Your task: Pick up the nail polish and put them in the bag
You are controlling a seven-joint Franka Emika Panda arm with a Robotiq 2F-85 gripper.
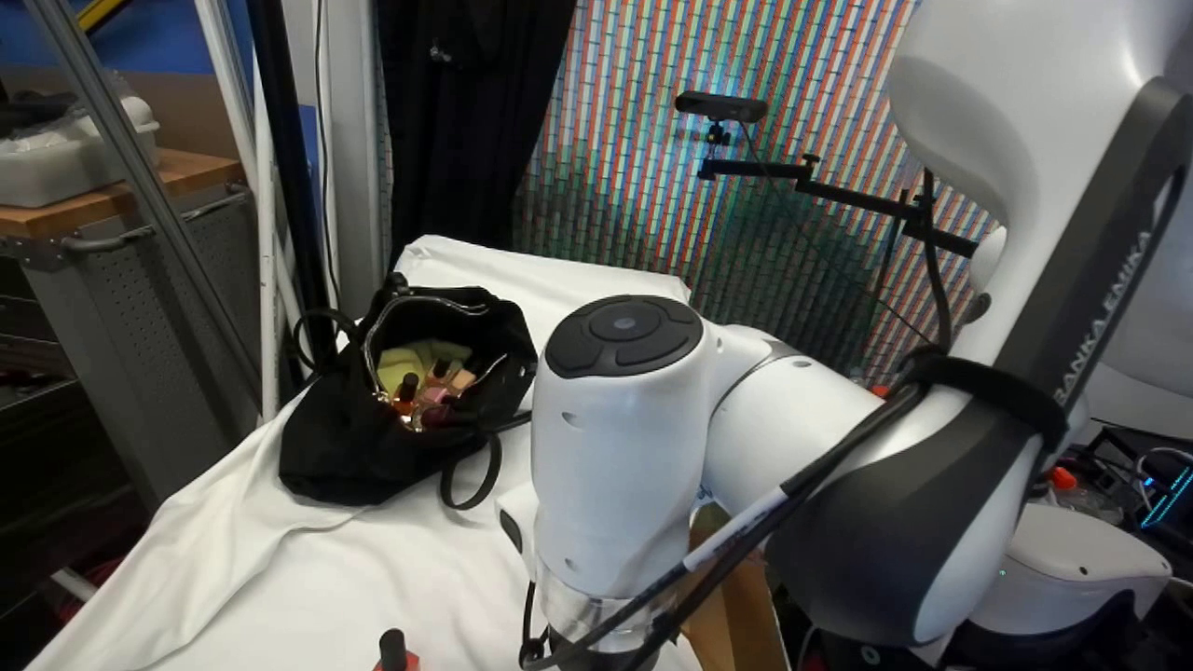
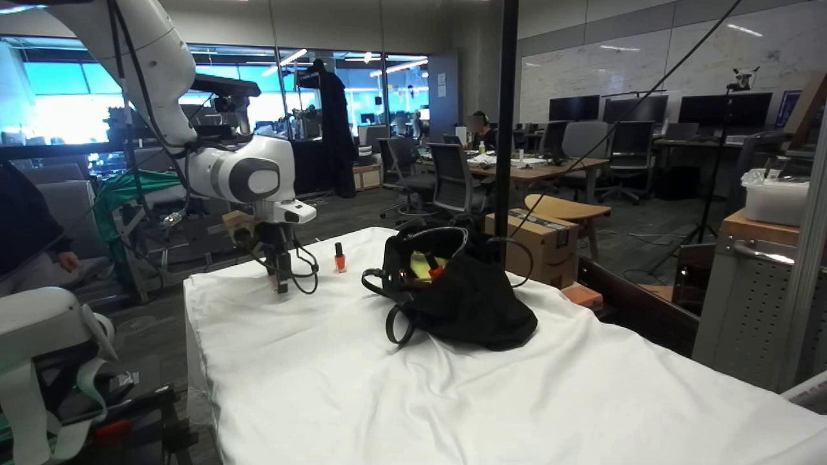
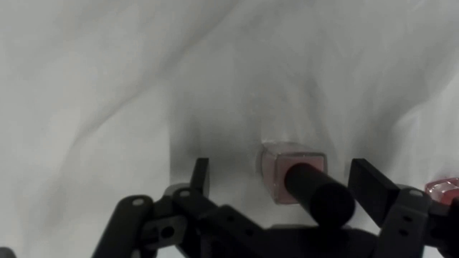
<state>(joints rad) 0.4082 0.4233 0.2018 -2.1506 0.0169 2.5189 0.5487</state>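
Hanging low over the white-draped tabletop [image 2: 310, 387], the hand [image 3: 279, 175] has its fingers [image 3: 371, 190] spread wide, one on either side of a pink nail polish bottle [image 3: 303, 181] that stands cap upward. Its black cap sits nearer the finger on the right of the wrist view; whether the two touch, I cannot tell. A second bottle [image 2: 340, 259], orange-red with a black cap, stands upright close to the hand and apart from the bag [image 2: 478, 303]; the wrist view catches only part of it at its right edge. The bag, soft and black, slumps on the tabletop in both exterior views with its mouth gaping. Several more bottles [image 1: 406, 390] lie jumbled inside, one orange with a black cap, against a yellowish-green interior. Beyond the tabletop in an exterior view sits a cardboard box [image 2: 555, 255].
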